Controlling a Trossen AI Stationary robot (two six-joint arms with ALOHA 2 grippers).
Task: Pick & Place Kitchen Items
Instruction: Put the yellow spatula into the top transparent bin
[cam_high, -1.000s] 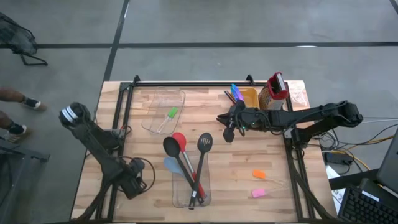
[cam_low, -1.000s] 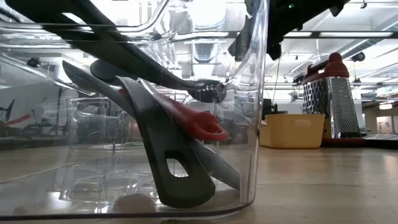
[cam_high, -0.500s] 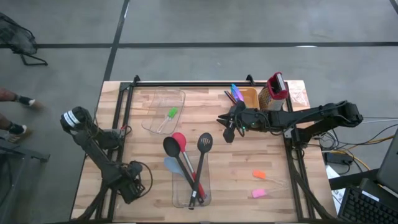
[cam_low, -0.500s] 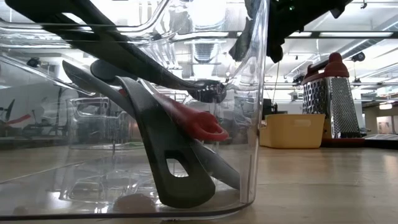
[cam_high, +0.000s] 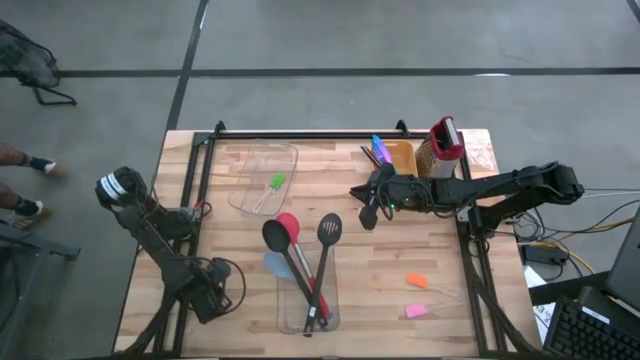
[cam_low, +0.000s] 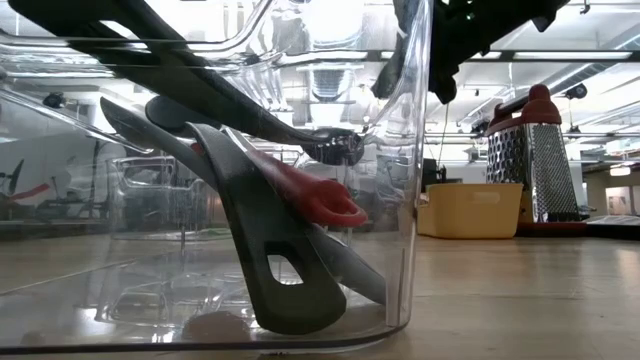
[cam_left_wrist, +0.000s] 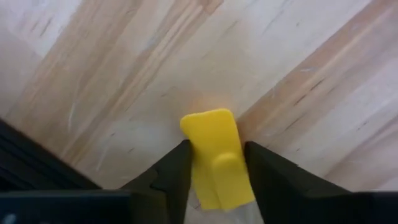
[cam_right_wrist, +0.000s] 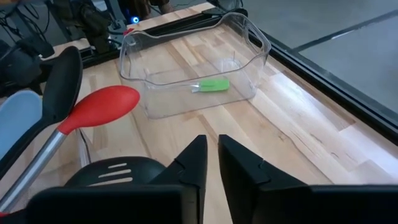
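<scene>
Near the front of the counter (cam_high: 440, 250), a clear tray (cam_high: 288, 320) holds the handles of a red spoon (cam_high: 288, 227), a black spoon (cam_high: 274, 237), a light-blue spoon (cam_high: 275, 265) and a slotted turner (cam_high: 329, 229), their heads pointing far. To its right lie a small pink utensil (cam_high: 415, 311) and, just beyond, an orange one (cam_high: 416, 281). At the near left, the left gripper (cam_high: 207, 297) is down on the wood, closing on a yellow chunk (cam_left_wrist: 211, 146). Farther back, right of centre, the right gripper (cam_right_wrist: 211, 146) hangs nearly closed and empty. At the far side, a clear bin (cam_high: 290, 152) holds a small green utensil (cam_high: 277, 182); to its right a yellow bin (cam_high: 402, 156) holds sticks (cam_high: 378, 148), beside a grater (cam_high: 445, 138).
</scene>
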